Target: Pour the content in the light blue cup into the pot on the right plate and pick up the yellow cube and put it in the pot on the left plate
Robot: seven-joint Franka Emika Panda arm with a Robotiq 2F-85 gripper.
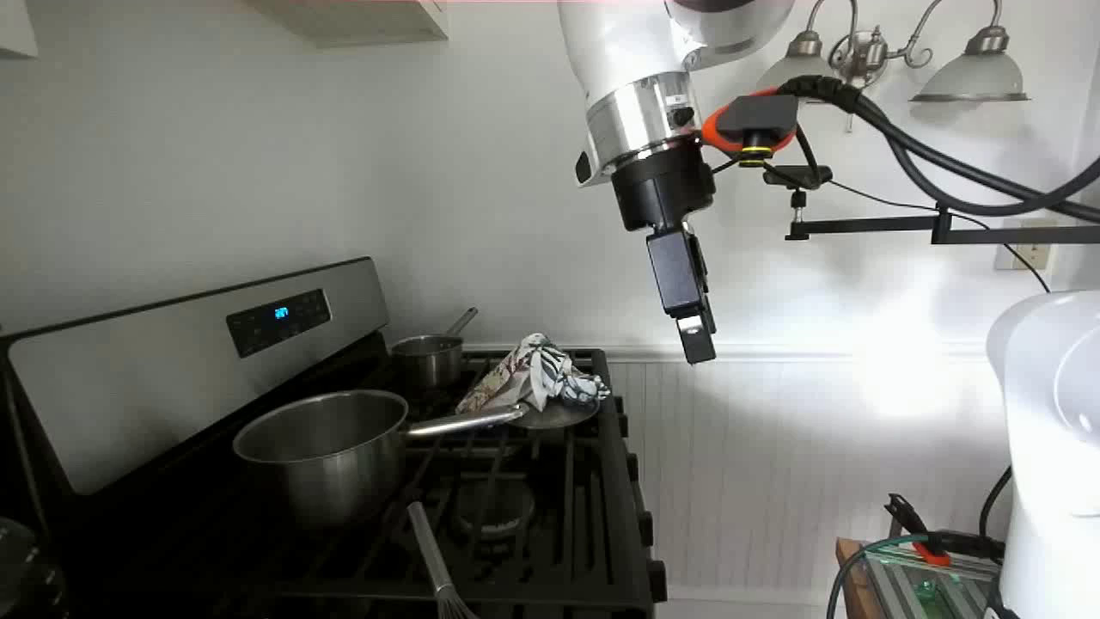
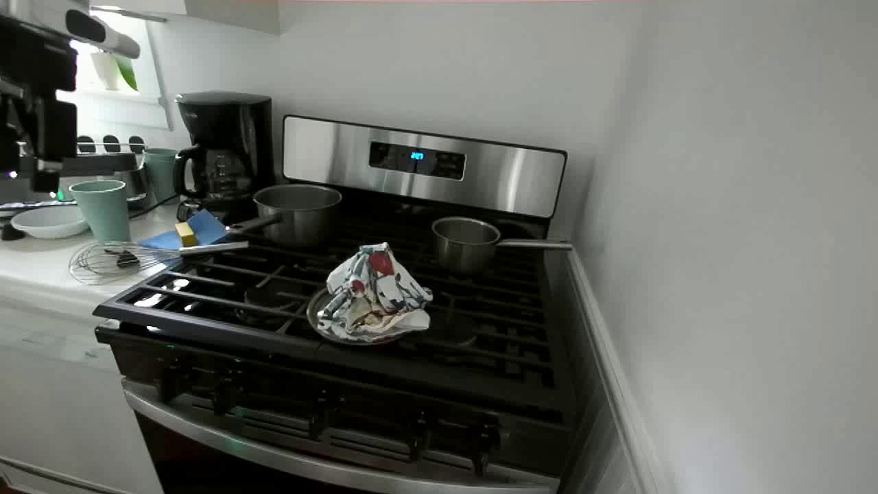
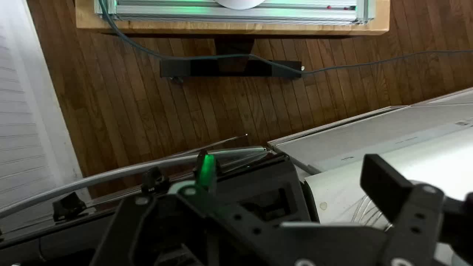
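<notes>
Stove front edge [image 2: 206, 334] sits below spread fingers [image 3: 384, 183], w/ open air btwn.

White arm [image 1: 620, 52], black pincer [image 1: 702, 335]

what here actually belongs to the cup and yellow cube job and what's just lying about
For the job:
gripper
light blue cup (probably the front one)
right pot
yellow cube
left pot

Just lying about:
rear cup (probably)
whisk
patterned cloth
flat blue sheet
white bowl
coffee maker
</notes>
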